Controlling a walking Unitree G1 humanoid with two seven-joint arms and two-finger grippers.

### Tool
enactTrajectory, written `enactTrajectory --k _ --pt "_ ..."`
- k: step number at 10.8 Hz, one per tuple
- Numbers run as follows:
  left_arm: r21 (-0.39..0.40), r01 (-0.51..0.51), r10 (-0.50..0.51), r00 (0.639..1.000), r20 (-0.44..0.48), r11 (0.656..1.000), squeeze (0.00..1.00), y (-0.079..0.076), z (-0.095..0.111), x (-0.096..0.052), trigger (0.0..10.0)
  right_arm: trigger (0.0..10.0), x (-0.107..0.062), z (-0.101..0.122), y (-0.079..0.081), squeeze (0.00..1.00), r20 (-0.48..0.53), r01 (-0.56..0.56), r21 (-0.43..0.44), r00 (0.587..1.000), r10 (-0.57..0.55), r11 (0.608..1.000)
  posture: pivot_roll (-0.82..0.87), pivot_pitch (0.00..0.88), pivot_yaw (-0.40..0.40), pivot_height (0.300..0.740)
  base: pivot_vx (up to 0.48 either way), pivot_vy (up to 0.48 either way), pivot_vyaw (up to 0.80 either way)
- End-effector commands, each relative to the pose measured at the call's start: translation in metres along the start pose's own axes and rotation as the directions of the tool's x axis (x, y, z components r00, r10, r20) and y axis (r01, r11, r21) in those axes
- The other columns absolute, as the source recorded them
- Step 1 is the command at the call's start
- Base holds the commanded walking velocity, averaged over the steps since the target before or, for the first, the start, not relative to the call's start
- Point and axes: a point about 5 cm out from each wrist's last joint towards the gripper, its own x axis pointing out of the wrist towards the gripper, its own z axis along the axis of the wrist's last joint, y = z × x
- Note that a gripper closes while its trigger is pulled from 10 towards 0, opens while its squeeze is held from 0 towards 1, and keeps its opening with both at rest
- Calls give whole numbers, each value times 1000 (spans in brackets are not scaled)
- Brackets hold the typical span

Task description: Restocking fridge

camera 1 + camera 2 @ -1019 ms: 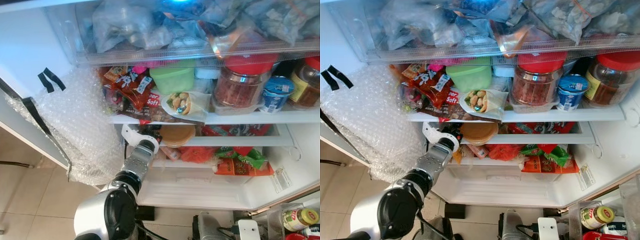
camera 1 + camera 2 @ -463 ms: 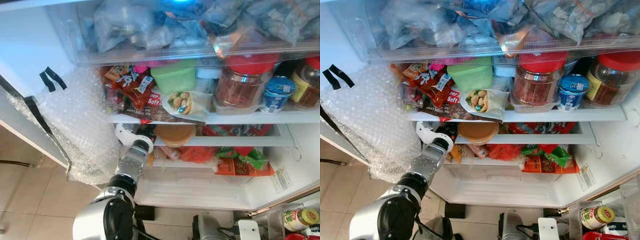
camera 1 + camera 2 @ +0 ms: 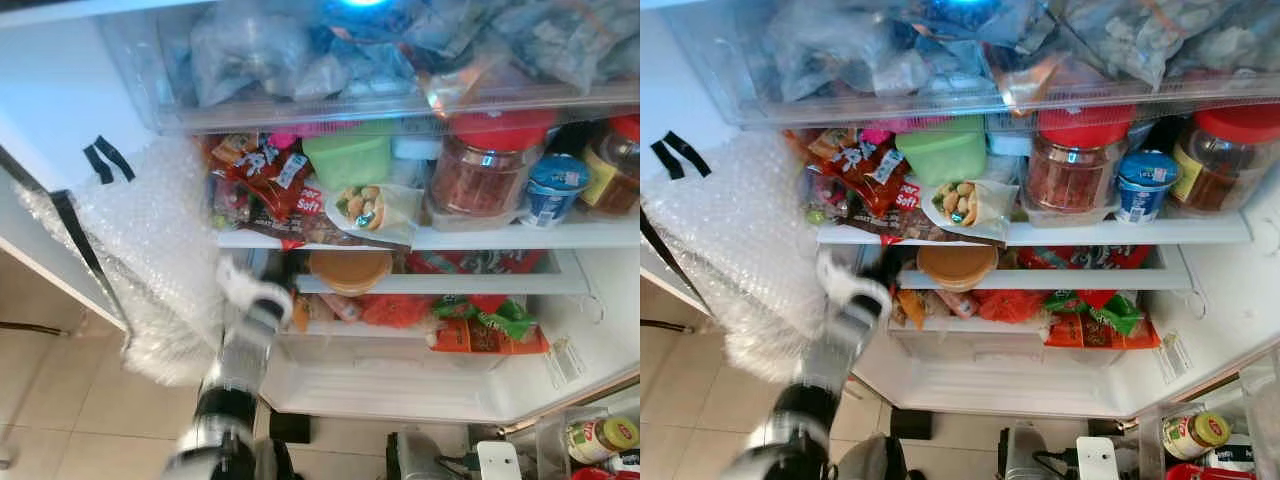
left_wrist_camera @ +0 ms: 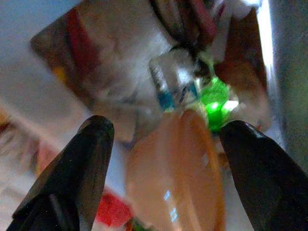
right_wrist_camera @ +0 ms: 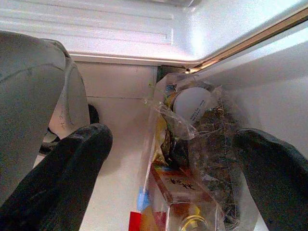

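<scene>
Left pincer [image 4: 161, 139] gaped wide, empty, at fridge middle shelf [image 3: 450, 284]; orange lidded tub [image 3: 348, 270] sat at its 3 o'clock. Withdrawing straight would avoid snagging bubble wrap [image 3: 150, 230]. Right pincer [image 5: 178, 159] open, idle.

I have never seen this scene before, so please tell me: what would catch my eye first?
The open fridge is crammed: a red-lidded jar and green container crowd the upper shelf. The left gripper, open, faces an orange lid on the shelf below. Bubble wrap hangs at the fridge's left side.
</scene>
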Motion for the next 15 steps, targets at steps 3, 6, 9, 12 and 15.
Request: enactTrajectory --k 3,6,9,12,15 --pt "-128 26 -51 980 -193 991 0 -29 -72 -16 10000 10000 -6 -7 27 0 -24 -94 -3 995 94 996 -187 109 153 660 0 0 0" --pt "-25 103 -106 955 -278 994 0 -33 -79 -24 10000 10000 -6 -6 27 0 -24 -91 -2 996 91 996 -192 106 154 660 0 0 0" --pt "-23 66 -70 950 -305 998 0 -30 -78 -32 10000 10000 -6 -6 26 0 -23 -91 -3 996 91 996 -191 102 154 660 0 0 0" --pt "-52 59 -74 924 -375 997 0 -31 -89 -34 10000 10000 -6 -7 27 0 -24 -90 -3 996 90 996 -198 99 159 660 0 0 0" --pt "-38 60 -70 916 -394 997 0 -29 -95 -28 10000 10000 -6 -7 27 0 -24 -90 -3 996 90 996 -198 100 158 660 0 0 0"
